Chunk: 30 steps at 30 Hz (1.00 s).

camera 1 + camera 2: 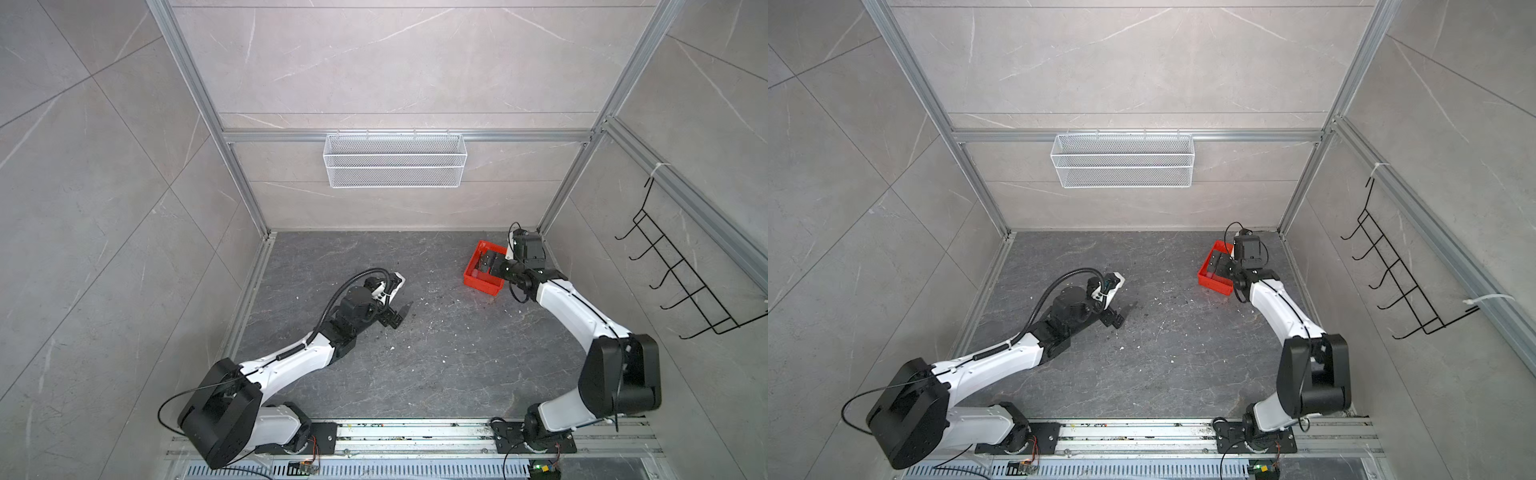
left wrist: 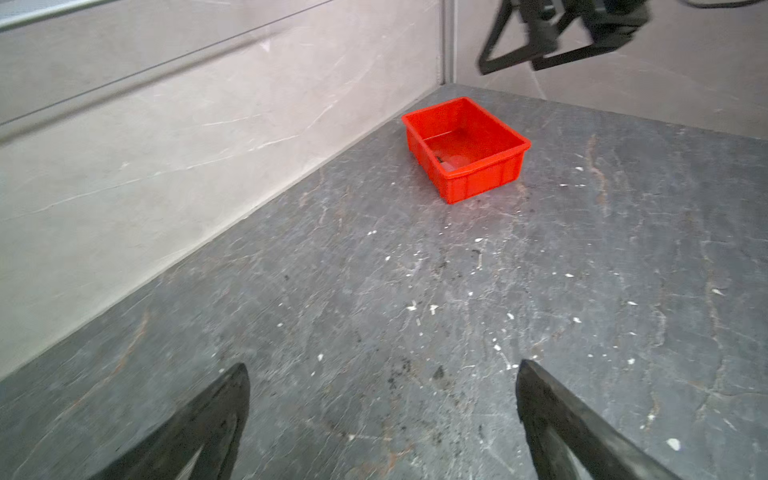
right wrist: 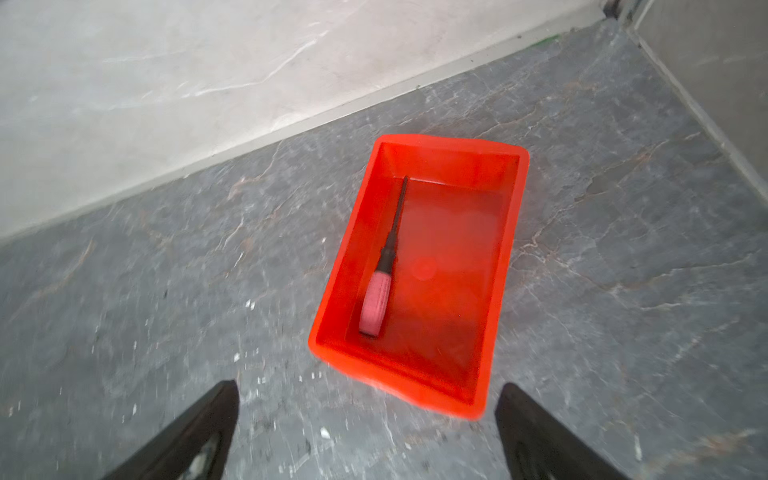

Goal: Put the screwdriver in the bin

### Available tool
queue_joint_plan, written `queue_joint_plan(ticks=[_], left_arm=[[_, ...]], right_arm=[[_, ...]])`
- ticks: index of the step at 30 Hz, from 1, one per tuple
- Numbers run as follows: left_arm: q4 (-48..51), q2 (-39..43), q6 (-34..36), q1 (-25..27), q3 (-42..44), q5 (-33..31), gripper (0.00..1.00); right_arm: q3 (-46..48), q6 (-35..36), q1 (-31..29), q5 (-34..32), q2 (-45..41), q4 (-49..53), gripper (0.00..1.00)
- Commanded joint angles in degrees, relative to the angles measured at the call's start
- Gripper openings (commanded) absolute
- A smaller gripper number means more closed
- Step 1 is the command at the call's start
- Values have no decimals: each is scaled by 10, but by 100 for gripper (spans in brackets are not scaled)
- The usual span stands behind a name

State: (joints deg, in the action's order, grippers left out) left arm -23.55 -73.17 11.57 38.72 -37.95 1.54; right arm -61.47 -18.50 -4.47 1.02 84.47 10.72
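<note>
Small screwdriver with pinkish-red cylindrical handle, black collar and thin dark shaft [image 3: 384,262] lies flat on the floor of the small bright red rectangular plastic bin [image 3: 345,257]. It runs along one long wall of the bin, touching or just beside it, with the shaft tip pointing into a corner and the handle near the opposite short wall. The rest of the bin floor is bare

The bin [image 1: 478,282] [image 1: 1212,286] sits on the dark grey marbled desk [image 1: 415,353] in the far right part, near the back wall and the corner post. It stands at an angle to the walls

Right gripper [image 3: 369,385] hangs above the bin with its jaws spread wide and nothing between them, apart from the screwdriver. In both top views it [image 1: 490,264] [image 1: 1223,266] covers much of the bin from above, so the screwdriver is hard to make out there

Left gripper [image 2: 383,365] is low over the desk left of centre, well apart from the bin [image 2: 478,178]. Its jaws are spread too, with only desk surface between the fingers. It shows in both top views [image 1: 401,316] [image 1: 1125,313]

White specks and dark crumbs are scattered over the middle of the desk. A long white wire-mesh basket [image 1: 395,160] hangs on the back wall rail, and a black wire hook rack [image 1: 681,282] hangs on the right wall
</note>
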Motion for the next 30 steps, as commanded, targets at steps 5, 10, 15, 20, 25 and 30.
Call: queue_joint_plan(ticks=[5, 10, 15, 20, 25, 30], left_arm=[[28, 100, -18, -95, 70, 17, 100], [37, 151, -24, -171, 119, -8, 100], [-10, 179, -17, -220, 188, -115, 100], [-88, 158, -18, -249, 246, -209, 100], [-193, 97, -28, -283, 281, -205, 99], [-272, 29, -57, -330, 268, -142, 99]], right_arm=[[127, 65, 0, 63, -142, -129, 99], [223, 84, -7, 83, -211, -202, 99], [325, 119, -32, 41, -243, -285, 99], [403, 143, -59, -65, -229, -375, 99], [455, 181, -67, -123, -150, -521, 99], [461, 218, -68, -138, -88, -616, 99]])
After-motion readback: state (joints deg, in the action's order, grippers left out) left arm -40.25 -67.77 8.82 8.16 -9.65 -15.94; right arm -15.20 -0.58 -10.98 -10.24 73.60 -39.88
